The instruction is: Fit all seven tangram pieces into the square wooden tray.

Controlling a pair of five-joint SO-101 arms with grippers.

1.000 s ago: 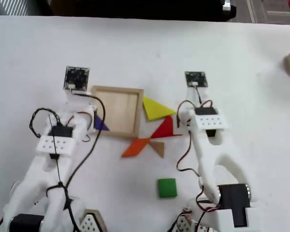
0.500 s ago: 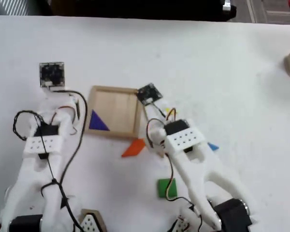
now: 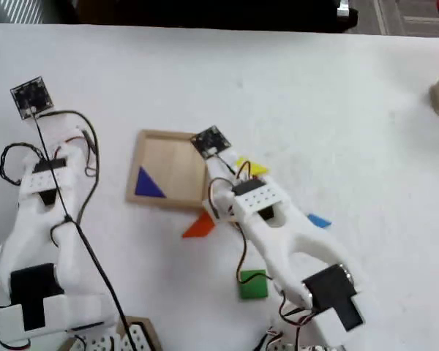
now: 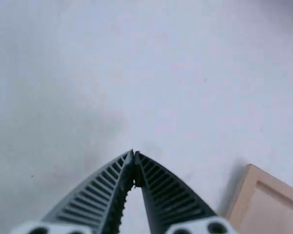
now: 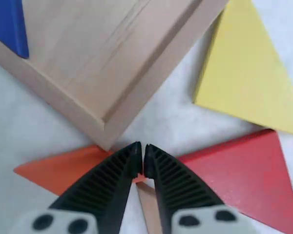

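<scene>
One piece, the blue triangle (image 3: 148, 184), lies in the wooden tray (image 3: 177, 162); six wait outside, so fetching the next one looks like the step in hand. Nearest the arm bases, well off the tray, sits the green square (image 3: 253, 284). The right gripper (image 5: 141, 155), jaws shut and empty, hangs just off the tray's corner, where the orange piece (image 5: 63, 170), red triangle (image 5: 234, 170) and tan piece (image 5: 147, 214) meet. It probably must open before descending. Beyond, the yellow triangle (image 5: 244, 83) lies beside the tray's rim. The left gripper (image 4: 134, 158), closed on nothing, sits off the tray's opposite side.

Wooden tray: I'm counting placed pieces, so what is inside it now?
One blue triangle lies inside the wooden tray, by a corner; the other visible floor is bare wood. The right arm covers one tray corner, so that spot is unknown.
</scene>
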